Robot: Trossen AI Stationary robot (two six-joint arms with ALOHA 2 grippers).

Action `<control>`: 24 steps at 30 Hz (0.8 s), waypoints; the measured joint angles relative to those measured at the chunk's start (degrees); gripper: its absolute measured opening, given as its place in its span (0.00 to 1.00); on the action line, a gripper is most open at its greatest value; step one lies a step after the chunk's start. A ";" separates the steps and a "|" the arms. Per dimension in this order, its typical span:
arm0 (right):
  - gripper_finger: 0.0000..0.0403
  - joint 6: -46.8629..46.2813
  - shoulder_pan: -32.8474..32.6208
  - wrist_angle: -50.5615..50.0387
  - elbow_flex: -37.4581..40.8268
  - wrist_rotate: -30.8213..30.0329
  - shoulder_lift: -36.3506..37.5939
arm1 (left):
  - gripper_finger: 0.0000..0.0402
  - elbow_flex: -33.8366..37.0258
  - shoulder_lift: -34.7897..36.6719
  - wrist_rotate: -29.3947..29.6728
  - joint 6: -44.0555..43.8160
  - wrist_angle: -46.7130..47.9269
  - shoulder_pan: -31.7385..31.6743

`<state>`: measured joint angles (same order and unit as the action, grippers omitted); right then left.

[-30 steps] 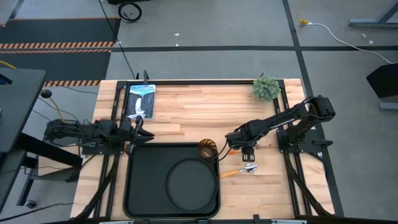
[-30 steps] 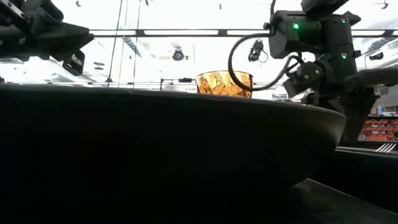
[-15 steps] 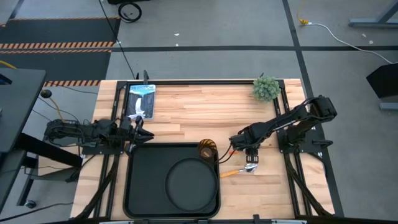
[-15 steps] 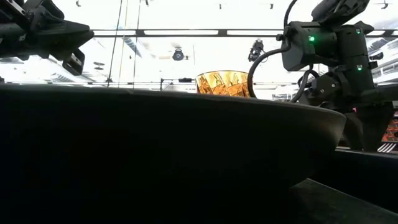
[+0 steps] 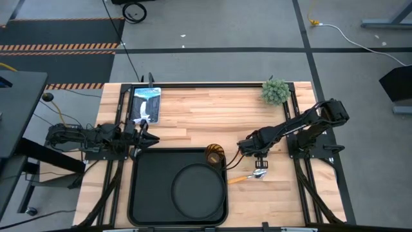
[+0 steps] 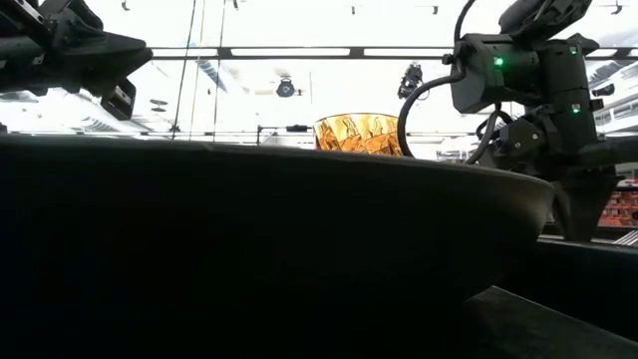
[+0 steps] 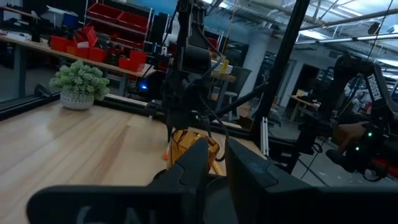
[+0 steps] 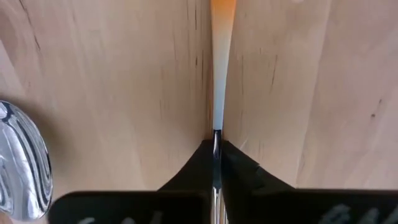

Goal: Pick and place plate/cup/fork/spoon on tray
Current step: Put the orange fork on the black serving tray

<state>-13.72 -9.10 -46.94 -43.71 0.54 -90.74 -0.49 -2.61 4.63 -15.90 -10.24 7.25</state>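
Observation:
The black tray (image 5: 145,187) lies at the table's near edge with the round plate (image 5: 198,187) on it. The amber cup (image 5: 214,154) stands at the tray's far right corner. Right of the tray lies the spoon (image 5: 257,174), its bowl (image 8: 22,162) beside my right gripper (image 5: 259,162). That gripper is shut on the fork (image 8: 222,12), whose tines it hides. My left gripper (image 5: 147,136) waits at the tray's far left corner, its fingers a little apart on nothing. My right gripper pinches the fork's thin silver neck (image 8: 216,124) between its two fingers, just below the orange handle. The fingers come from above, pointing down, and lie across the fork. The handle reaches away over the wood toward the cup; whether the fork is lifted I cannot tell.
A small potted plant (image 5: 275,90) stands at the far right corner and a blue-and-white packet (image 5: 147,106) lies at the far left. Black frame rails run along both table sides. Bare wood lies between the cup and the plant.
My right gripper has moved a little toward the table's right and near edges, come down beside the spoon and shut on the fork. The spoon, cup, plate and tray have stayed where they were.

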 joint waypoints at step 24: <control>0.02 -2.62 -4.99 -23.55 -25.76 -21.03 -0.07 | 0.31 -1.35 -19.56 7.82 -12.00 -9.58 0.37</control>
<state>-16.34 -14.09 -70.50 -69.47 -20.49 -90.81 -1.85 -22.17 12.45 -27.90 -19.82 7.62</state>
